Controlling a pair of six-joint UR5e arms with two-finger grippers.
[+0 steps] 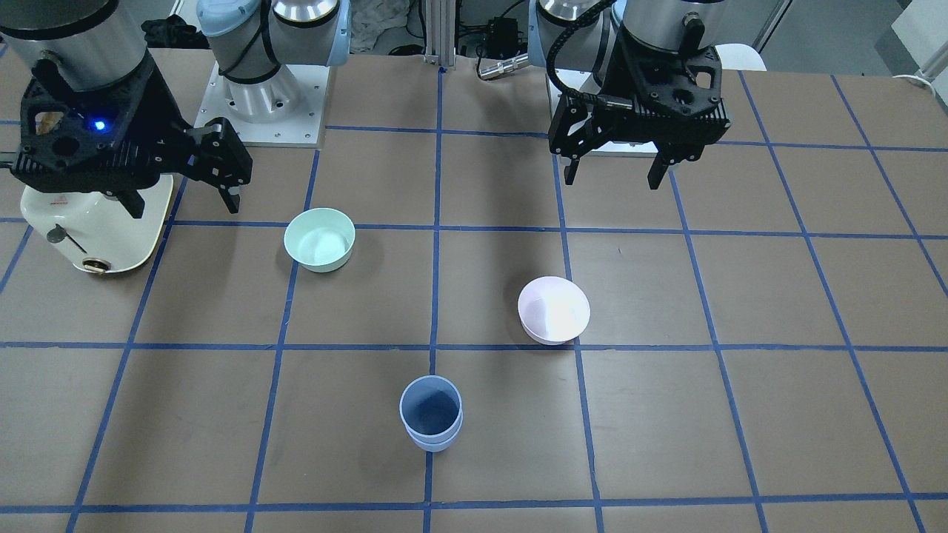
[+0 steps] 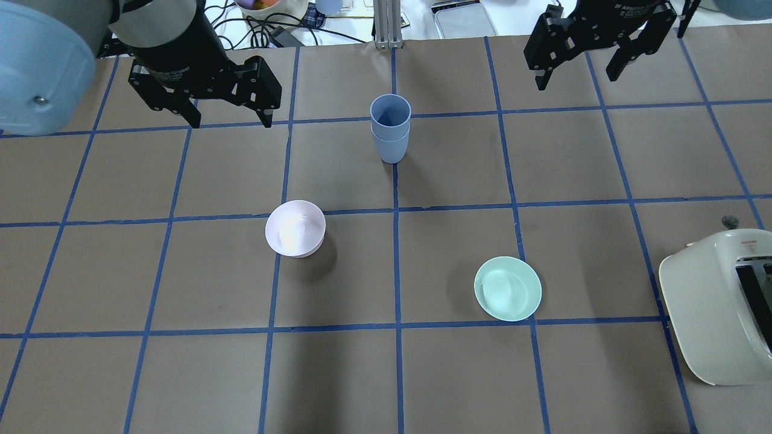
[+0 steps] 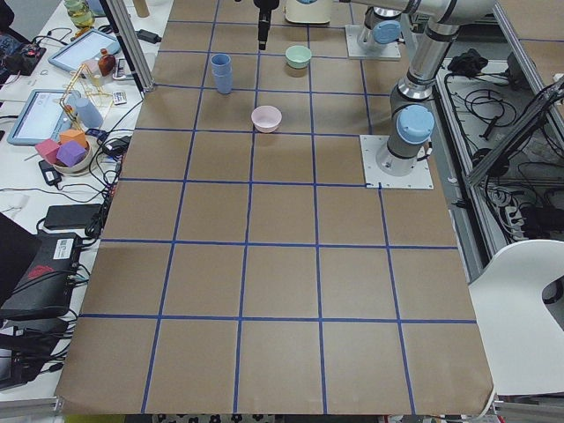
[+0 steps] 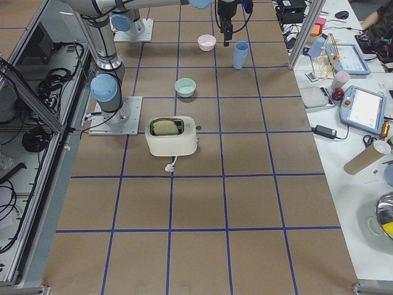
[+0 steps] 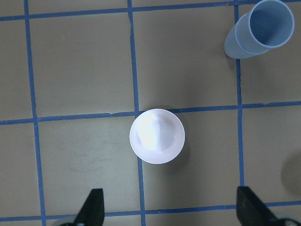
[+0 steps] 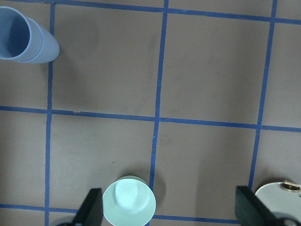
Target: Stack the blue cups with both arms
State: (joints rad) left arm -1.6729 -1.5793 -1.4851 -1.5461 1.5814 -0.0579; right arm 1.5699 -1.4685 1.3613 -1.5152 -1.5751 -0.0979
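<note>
The two blue cups [image 1: 431, 414] are nested one inside the other and stand upright at the table's middle; the stack also shows in the overhead view [image 2: 390, 129]. My left gripper [image 2: 231, 122] is open and empty, raised well to the left of the stack. My right gripper [image 2: 576, 78] is open and empty, raised to the stack's right. In the left wrist view the stack [image 5: 258, 28] is at the top right, far from the fingers [image 5: 91, 209]. In the right wrist view the stack [image 6: 23, 35] is at the top left.
A pale pink bowl [image 2: 295, 229] stands on the left half, below my left gripper. A mint-green bowl [image 2: 508, 288] stands on the right half. A cream toaster [image 2: 718, 307] stands at the right edge. Blue tape lines grid the brown table.
</note>
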